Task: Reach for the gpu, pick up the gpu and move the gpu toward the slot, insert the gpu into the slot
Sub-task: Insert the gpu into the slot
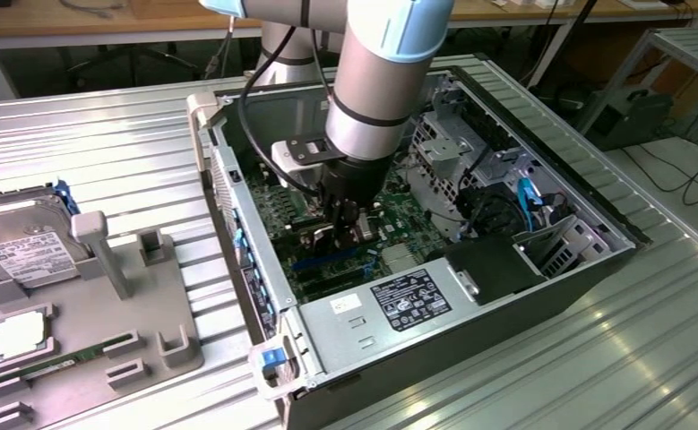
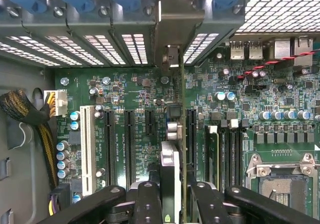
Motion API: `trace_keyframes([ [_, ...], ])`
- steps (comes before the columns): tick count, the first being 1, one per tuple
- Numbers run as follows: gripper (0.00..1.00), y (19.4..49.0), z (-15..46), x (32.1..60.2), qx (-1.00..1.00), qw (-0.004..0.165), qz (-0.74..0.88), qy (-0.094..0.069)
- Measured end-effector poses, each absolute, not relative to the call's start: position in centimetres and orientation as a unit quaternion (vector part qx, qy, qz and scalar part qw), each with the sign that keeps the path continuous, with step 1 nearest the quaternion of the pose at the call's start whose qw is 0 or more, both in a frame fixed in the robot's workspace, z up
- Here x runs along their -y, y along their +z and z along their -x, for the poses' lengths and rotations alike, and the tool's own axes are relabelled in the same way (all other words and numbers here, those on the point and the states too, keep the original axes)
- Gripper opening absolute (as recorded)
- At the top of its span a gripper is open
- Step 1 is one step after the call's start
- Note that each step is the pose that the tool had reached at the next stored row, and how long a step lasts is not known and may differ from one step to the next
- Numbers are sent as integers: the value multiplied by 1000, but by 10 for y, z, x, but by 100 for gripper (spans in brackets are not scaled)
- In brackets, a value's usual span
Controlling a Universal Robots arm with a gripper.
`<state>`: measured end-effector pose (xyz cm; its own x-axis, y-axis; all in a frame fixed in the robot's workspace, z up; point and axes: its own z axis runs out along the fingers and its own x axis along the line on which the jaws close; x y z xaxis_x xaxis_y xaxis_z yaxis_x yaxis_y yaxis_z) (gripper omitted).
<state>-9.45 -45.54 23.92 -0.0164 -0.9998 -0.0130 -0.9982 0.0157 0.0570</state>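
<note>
Right at the wrist camera, the gripper (image 2: 172, 196) has its black fingers (image 2: 147, 204) drawn in partway and clamped on the gpu (image 2: 176, 129), which stands on edge between them, seen edge-on as a thin card. Its silver-grey bracket (image 2: 172, 28) reaches out to the case's rear wall, among the perforated slot covers (image 2: 105, 46). Beneath the card lies the green motherboard (image 2: 135, 91), with black expansion strips and one white strip (image 2: 87, 149) running alongside it. The card's lower edge looks down at board level, though whether it is fully seated in the slot (image 1: 324, 262) is hard to judge. Out in the exterior view, the arm (image 1: 366, 90) plunges into the open computer case (image 1: 265, 340), with the blue slot showing just at the gripper's foot. Beyond, on the exterior view's left, a hard drive (image 1: 20, 246) rests in a grey fixture tray (image 1: 145, 340).
</note>
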Motion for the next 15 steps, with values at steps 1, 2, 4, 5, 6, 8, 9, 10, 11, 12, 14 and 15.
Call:
trace_keyframes([
  [1, 28, 239, 95, 455, 712, 16, -701, -25],
  [2, 28, 239, 95, 455, 713, 16, -701, -25],
  [4, 28, 239, 95, 455, 713, 16, -701, -25],
  [5, 28, 239, 95, 455, 713, 16, -701, -25],
  [6, 28, 239, 95, 455, 713, 16, -701, -25],
  [8, 28, 239, 95, 455, 713, 16, -701, -25],
  [9, 28, 239, 95, 455, 712, 16, -701, -25],
  [10, 28, 239, 94, 455, 712, 16, -701, -25],
  [11, 28, 239, 95, 455, 712, 16, -701, -25],
  [12, 28, 239, 95, 455, 712, 16, -701, -25],
  [14, 28, 239, 95, 455, 713, 16, -701, -25],
  [15, 28, 239, 95, 455, 712, 16, -701, -25],
])
